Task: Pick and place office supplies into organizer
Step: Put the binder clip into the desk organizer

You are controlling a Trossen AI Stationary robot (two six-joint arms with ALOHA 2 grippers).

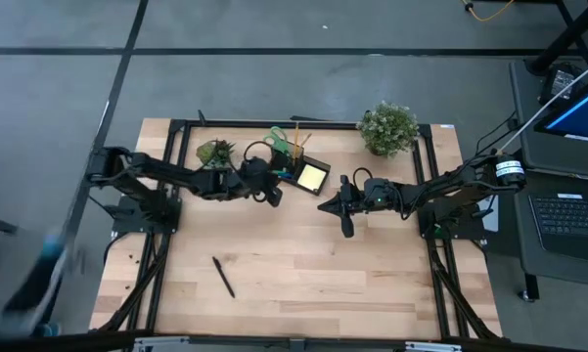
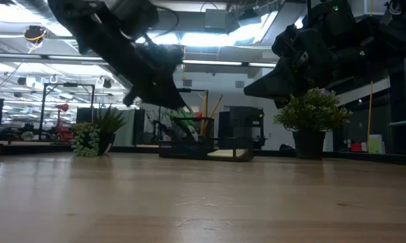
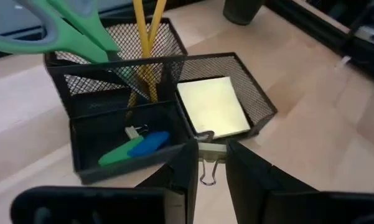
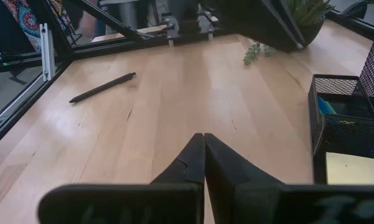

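The black mesh organizer [image 1: 298,168] [image 3: 112,65] stands near the table's far edge. Green-handled scissors [image 3: 68,31] and wooden pencils [image 3: 146,37] stick up out of its cup. A green and a blue piece [image 3: 137,148] lie in one low tray, the yellow sticky-note pad [image 3: 211,106] in the other. My left gripper [image 1: 274,194] [image 3: 210,149] hovers at the tray's outer wall, shut on a small binder clip [image 3: 206,167]. My right gripper [image 1: 345,217] [image 4: 203,140] is shut and empty, right of the organizer. A black pen [image 1: 223,276] [image 4: 102,87] lies flat on the table toward the near edge. My left gripper pinches the binder clip between its two fingers. The clip's pale body [image 3: 211,148] sits at the fingertips and its silver wire loops [image 3: 205,177] run back between the fingers. The clip is clear of the table, beside the mesh wall of the pad's tray.
A larger potted plant [image 1: 388,127] stands at the far right, a smaller one [image 1: 215,152] left of the organizer. A black frame borders the table [image 1: 303,293], and bare wood stretches across its middle and near part around the pen.
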